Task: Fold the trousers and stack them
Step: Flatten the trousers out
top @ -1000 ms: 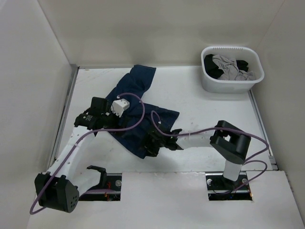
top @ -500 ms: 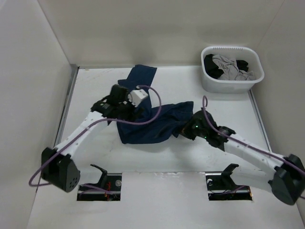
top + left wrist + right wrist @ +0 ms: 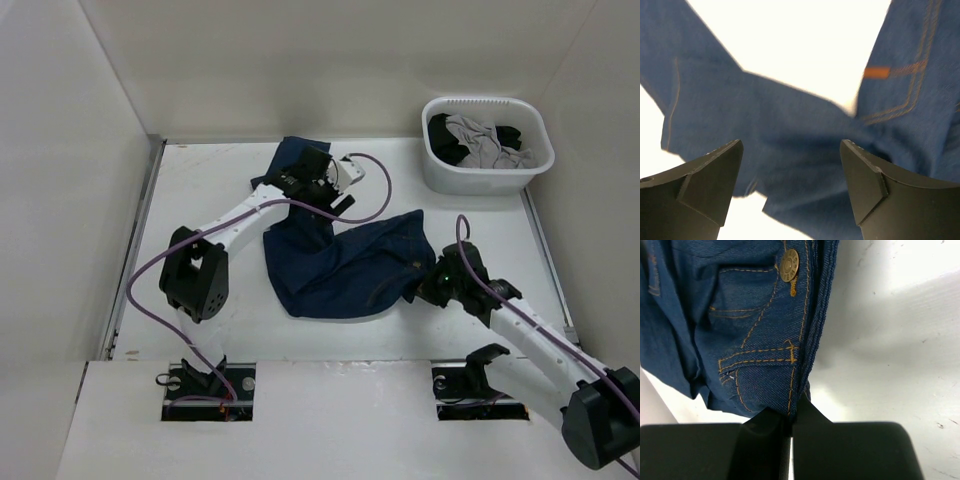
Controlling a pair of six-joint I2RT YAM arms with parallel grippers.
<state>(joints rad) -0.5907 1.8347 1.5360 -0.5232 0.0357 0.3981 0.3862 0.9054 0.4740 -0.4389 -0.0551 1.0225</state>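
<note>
Overhead view, with wrist insets. The trousers (image 3: 340, 265) lie crumpled near the middle of the table (image 3: 200, 200), one leg trailing toward 11 o'clock and the waist end toward 4 o'clock. At that waist end the right gripper (image 3: 428, 288) has its fingers pressed together on the waistband edge, pinching the denim just below the brass button (image 3: 789, 265). The left gripper (image 3: 335, 192) hovers over the leg section at 12 o'clock of the heap, its fingers (image 3: 715, 170) spread wide with nothing between them.

The step in hand appears to be opening the garment out flat before any fold. It would go best if the spread fingers came down on a single layer near a leg seam rather than on a bunched fold. Both arms could then draw apart low over the surface while the waistband pinch is held firm, since thick stitched denim may slip.

The surface is white and matt, with faint scuffs. Plain white panels (image 3: 300, 60) enclose it on three sides. A white basket (image 3: 440, 178) of grey and black garments (image 3: 485, 145) stands at 1 o'clock, well apart from the trousers.
</note>
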